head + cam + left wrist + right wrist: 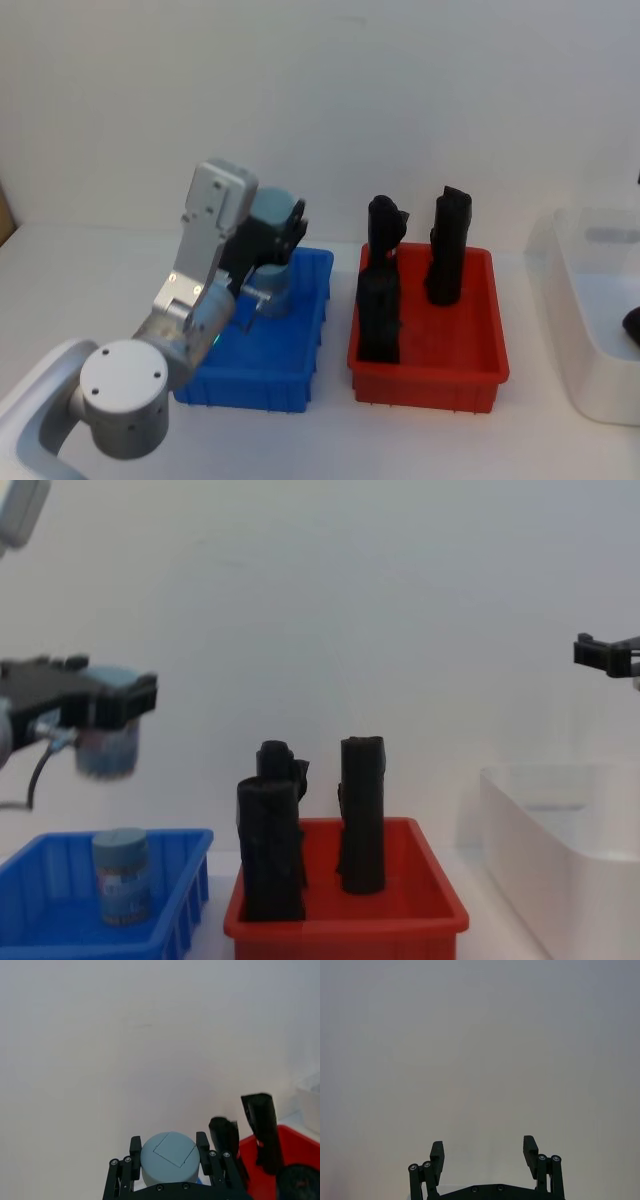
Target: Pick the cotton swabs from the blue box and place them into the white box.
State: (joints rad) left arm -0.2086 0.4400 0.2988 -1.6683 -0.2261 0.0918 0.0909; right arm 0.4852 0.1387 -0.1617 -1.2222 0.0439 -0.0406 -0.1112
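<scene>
Our left claw (105, 705) hangs in the air above the blue box (60, 905), clamped on one tub of cotton swabs (108, 752), and the tub is well clear of the box rim. A second tub (122, 875) stands upright inside the blue box, near its right wall. Between the blue box and the white box (560, 845) sits a red bin (400, 912) with three tall black rolls (362, 815). Seen from the chest, their tops reach a little above the bottom of the held tub. The air over the rolls is free. Our right claw (608, 655) hangs high over the white box, at the right edge; its fingers (437, 1152) are apart, with nothing between them. From the left wrist we see the grey-blue lid touching both fingers. From the head we look into the white box and see a dark thing (632, 325) at its right edge, which we cannot name; from the chest the wall hides the inside.
</scene>
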